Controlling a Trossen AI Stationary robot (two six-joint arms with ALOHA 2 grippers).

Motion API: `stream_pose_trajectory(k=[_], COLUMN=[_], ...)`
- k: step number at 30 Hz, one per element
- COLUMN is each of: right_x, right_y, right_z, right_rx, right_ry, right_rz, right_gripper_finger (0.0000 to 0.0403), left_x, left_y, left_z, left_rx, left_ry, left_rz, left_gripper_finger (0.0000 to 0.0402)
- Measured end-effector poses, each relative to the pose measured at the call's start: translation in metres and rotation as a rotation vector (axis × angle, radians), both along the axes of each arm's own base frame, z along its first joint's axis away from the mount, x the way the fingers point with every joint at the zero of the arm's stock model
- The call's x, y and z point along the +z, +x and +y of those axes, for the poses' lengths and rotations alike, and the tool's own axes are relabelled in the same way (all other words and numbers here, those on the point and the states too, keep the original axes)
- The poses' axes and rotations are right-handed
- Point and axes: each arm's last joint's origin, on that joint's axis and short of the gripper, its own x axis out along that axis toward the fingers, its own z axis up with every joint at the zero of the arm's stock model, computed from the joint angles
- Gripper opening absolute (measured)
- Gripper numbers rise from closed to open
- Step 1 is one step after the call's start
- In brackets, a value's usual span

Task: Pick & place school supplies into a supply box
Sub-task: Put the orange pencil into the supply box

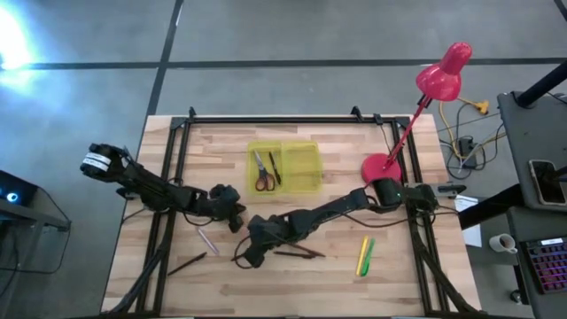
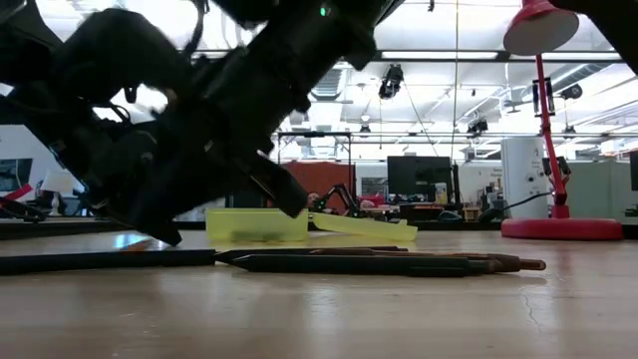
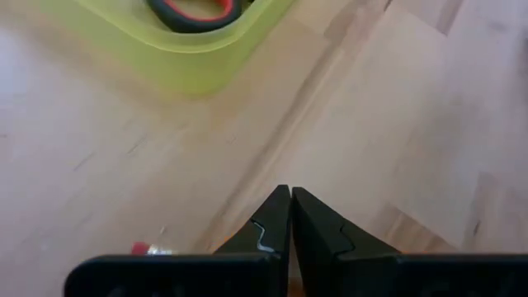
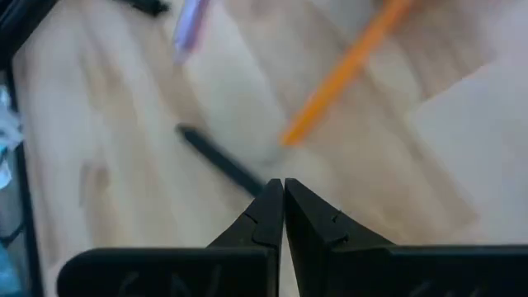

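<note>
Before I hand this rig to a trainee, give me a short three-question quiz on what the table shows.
1. True or false: the red-handled scissors lie inside the supply box.
2. Where do the yellow marker and green marker lie? A) in the box B) on the table near the right arm C) under the pink desk lamp
3. Fill in: the left gripper and right gripper are both ____.

Key: 1 true; 2 B; 3 shut.
</note>
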Motion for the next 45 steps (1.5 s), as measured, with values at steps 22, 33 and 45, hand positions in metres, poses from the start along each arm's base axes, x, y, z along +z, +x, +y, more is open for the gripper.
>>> stream_pose_trajectory(k=[22,33,45], right_x=[-0.006,-0.006,-0.007], right_y=[0.013,0.014,0.013], right_z=[-0.008,-0.008,-0.009], right_rx=[0.016,0.016,0.009], right_ry=[0.061,0.059,0.049], right_rz=[-0.104,-0.105,-0.094], right_gripper_finger=[0.0009,0.0009,0.0009], left_x=[0.046,0.036,0.012], left_y=[-0.055,-0.067,-0.012], left_z=[-0.008,-0.018,-0.049], left_rx=[-0.044,-0.097,-0.185], left_ry=[-0.136,-0.173,-0.243], left_rz=[0.161,0.247,0.193], left_gripper_finger=[0.0,0.0,0.0])
